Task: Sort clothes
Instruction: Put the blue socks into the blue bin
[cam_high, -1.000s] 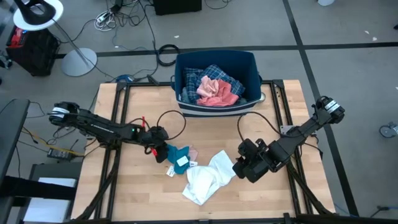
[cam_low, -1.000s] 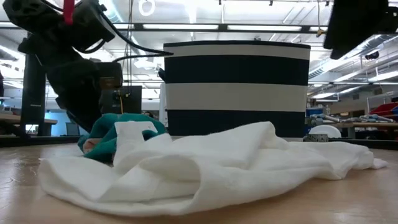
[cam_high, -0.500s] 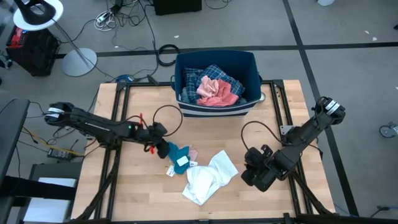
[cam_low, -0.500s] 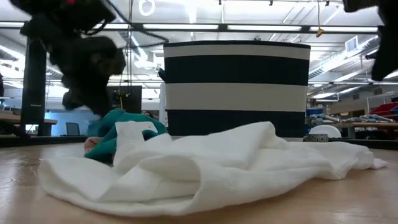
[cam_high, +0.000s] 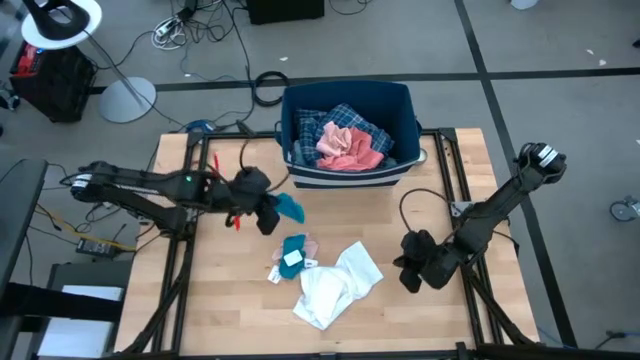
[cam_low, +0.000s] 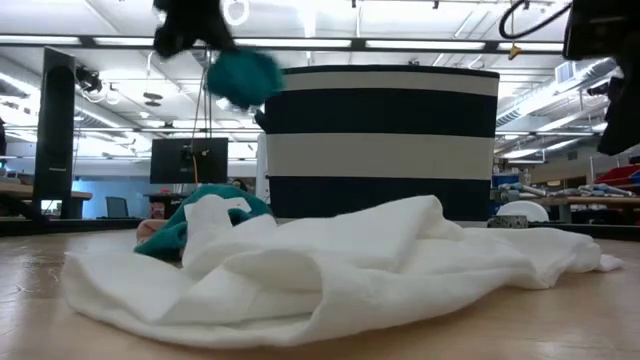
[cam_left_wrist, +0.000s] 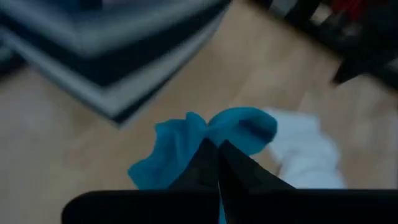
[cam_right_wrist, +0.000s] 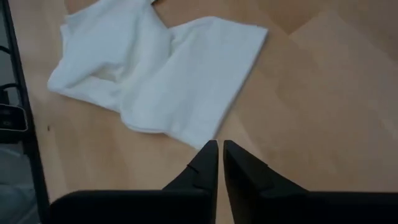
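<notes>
Left gripper (cam_high: 268, 212) jaws pinch a small teal garment (cam_high: 290, 207) above the wooden tabletop (cam_high: 220, 300); right gripper (cam_right_wrist: 218, 163) jaws pressed together, empty.

In the low view the white garment (cam_low: 330, 270) hides most of the teal one (cam_low: 175, 225) at lower left. The left wrist view is blurred: the bin (cam_left_wrist: 112, 56) at upper left smears. The right claw (cam_low: 600, 60) is cut off at the low view's upper right.

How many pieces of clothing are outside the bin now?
4 seen: a small teal piece held up by the left gripper; on the table a teal garment, a pale pink one beside it, a white one. More may be hidden.
</notes>
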